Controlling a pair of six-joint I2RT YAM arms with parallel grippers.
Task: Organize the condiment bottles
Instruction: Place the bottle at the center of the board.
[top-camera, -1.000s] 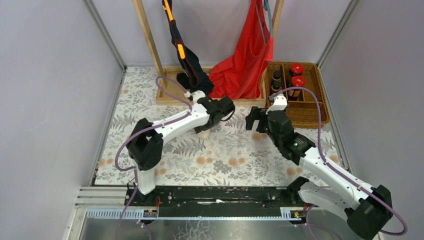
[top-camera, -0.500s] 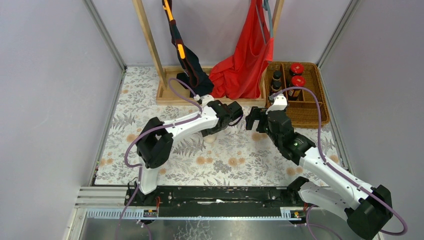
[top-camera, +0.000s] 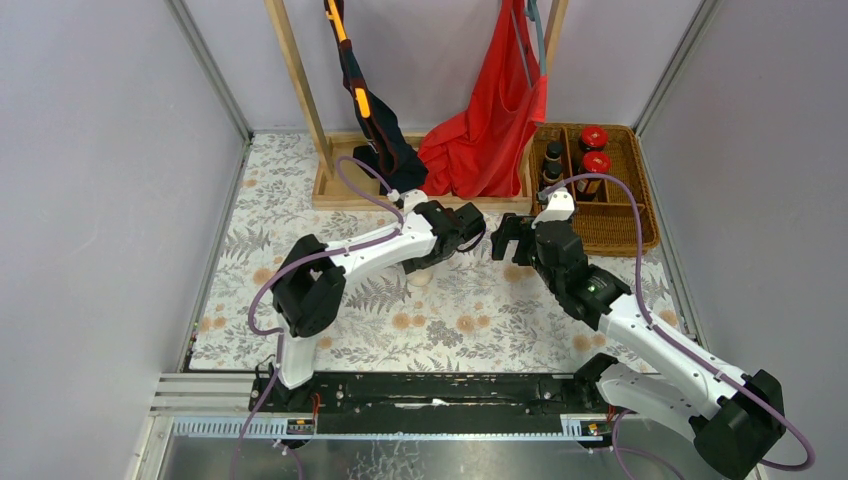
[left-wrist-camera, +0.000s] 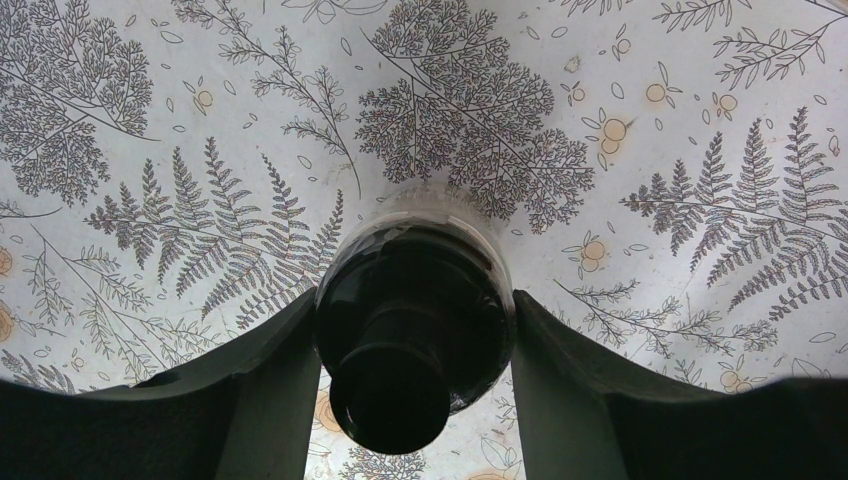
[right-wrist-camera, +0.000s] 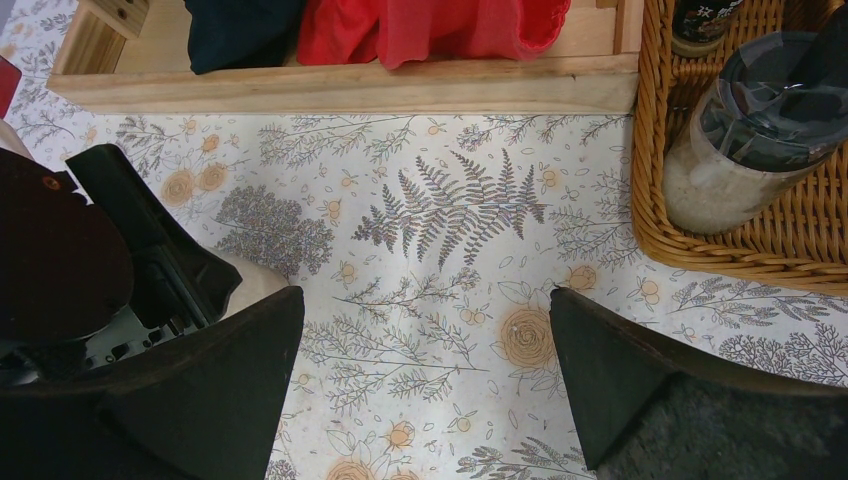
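Grips one pale black-capped bottle (left-wrist-camera: 415, 300) by its body, cap up toward the wrist camera, both jaws of the left gripper (left-wrist-camera: 413, 345) pressed against its sides. Holds it over the fern-print tablecloth (top-camera: 330, 225) near the middle of the table. Cannot tell whether its base touches the cloth. Places a second pale bottle (right-wrist-camera: 735, 130) inside the wicker basket (top-camera: 628, 225), at its near left corner, standing and leaning a little toward the rim. Keeps two small dark bottles (top-camera: 552, 162) farther back on the basket's left side, one behind the other. Puts two red-lidded jars (top-camera: 595, 150) in the compartment to their right, also one behind the other. Hangs the right gripper (right-wrist-camera: 422, 300) above bare cloth between the held bottle and the basket, jaws spread wide with nothing between them. Sets the basket at the far right of the table, just beside the base of a wooden rack (top-camera: 330, 185). Drapes a red cloth (top-camera: 485, 120) and a dark cloth (top-camera: 385, 140) from that rack.
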